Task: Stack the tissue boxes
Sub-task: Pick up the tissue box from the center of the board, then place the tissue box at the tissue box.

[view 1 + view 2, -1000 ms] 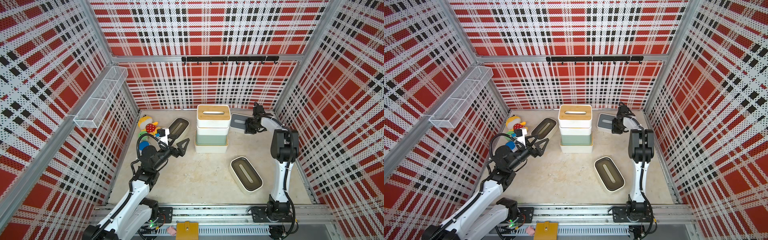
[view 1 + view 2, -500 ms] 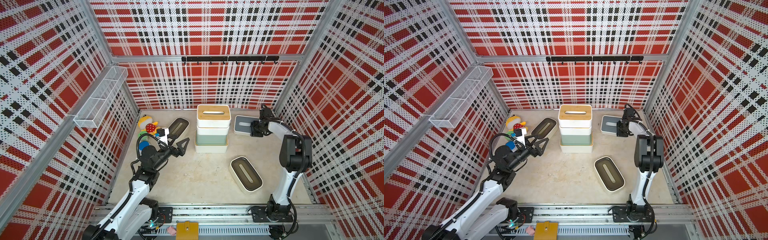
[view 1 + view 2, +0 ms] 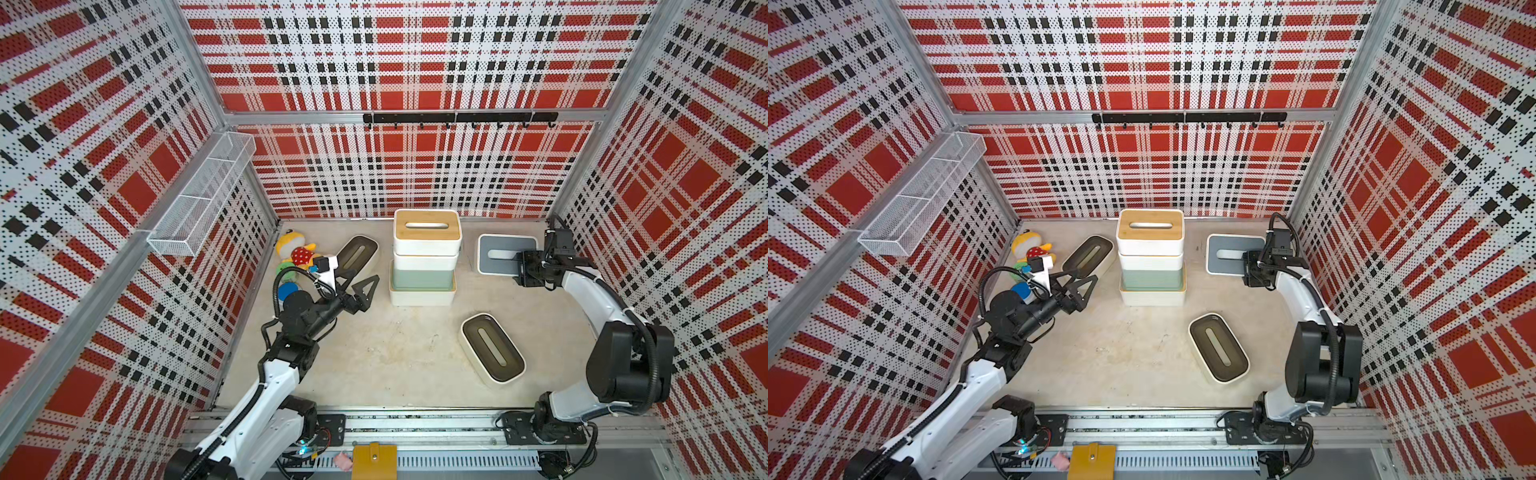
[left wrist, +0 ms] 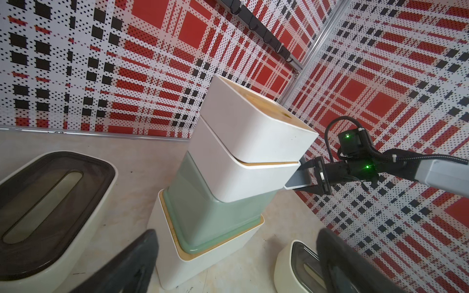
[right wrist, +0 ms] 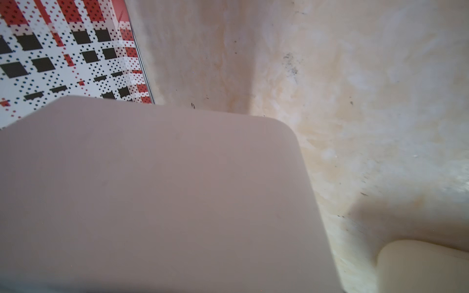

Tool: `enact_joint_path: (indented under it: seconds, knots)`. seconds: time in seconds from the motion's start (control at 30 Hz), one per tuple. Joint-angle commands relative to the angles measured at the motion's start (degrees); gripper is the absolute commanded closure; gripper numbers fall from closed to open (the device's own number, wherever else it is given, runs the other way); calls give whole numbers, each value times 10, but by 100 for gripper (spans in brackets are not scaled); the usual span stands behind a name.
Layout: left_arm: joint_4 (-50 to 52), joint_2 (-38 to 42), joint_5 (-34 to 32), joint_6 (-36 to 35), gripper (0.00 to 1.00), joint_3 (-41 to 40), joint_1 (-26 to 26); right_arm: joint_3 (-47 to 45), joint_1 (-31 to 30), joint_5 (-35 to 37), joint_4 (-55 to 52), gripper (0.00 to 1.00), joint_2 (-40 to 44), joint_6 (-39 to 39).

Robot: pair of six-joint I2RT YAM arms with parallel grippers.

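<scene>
Grey-lidded box [image 3: 500, 254]: we see it lifted clear of the table [image 3: 395, 353], lid up, to the right of the stack [image 3: 424, 270] and close to the right wall [image 3: 665, 208].
Right gripper [image 3: 524, 269]: jaws clamped on the box's right short end.
Change: over the last second the box has drifted away from the stack towards the right wall, and the right arm [image 3: 594, 299] has swung its elbow outwards.
Meaning: we judge this the pick-up of the box from the table. The fifth tier is not yet placed.
Axis: slot and long side run side to side, parallel to the back wall [image 3: 415, 174], matching the tan-lidded top box [image 3: 427, 232].
Left gripper [image 3: 360, 286]: jaws wide apart, holding nothing, beside an olive-lidded box [image 3: 356, 255].
Remaining: we count a second olive-lidded box [image 3: 492, 353], lying aslant nearer the front.
</scene>
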State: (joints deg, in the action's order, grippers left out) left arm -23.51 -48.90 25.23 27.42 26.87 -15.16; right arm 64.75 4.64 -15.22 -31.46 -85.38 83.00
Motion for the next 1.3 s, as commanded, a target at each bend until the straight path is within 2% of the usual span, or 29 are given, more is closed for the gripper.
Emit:
enact_joint_path:
  seconds: [0.0,0.1,0.27,0.37,0.47,0.57,0.63,0.7,0.9,1.07,1.27]
  knots:
    - [20,9,8,8,1,30,-18,-29,5,-27,6,50,72,-37]
    - [37,19,-7,17,1,34,-55,-58,13,-45,-13,50,124,-62]
    - [41,33,-86,104,1,11,-102,-89,13,-75,-55,50,193,-108]
    - [65,13,-96,139,1,33,-146,-111,13,-88,-72,50,233,-128]
    - [79,-25,-116,130,1,54,-210,-127,13,-110,-88,50,257,-140]
    - [78,-60,-179,103,1,66,-296,-136,12,-128,-93,50,278,-144]
    - [54,-92,-217,91,1,71,-348,-136,8,-131,-96,50,290,-146]
    - [22,-128,-226,98,1,76,-379,-136,2,-136,-95,50,298,-146]
    - [-149,-223,-253,151,1,57,-436,-148,-23,-155,-90,50,315,-141]
    - [-182,-269,-298,144,0,71,-470,-161,-47,-157,-80,50,329,-127]
    - [-201,-310,-314,149,0,90,-479,-164,-63,-161,-71,50,341,-116]
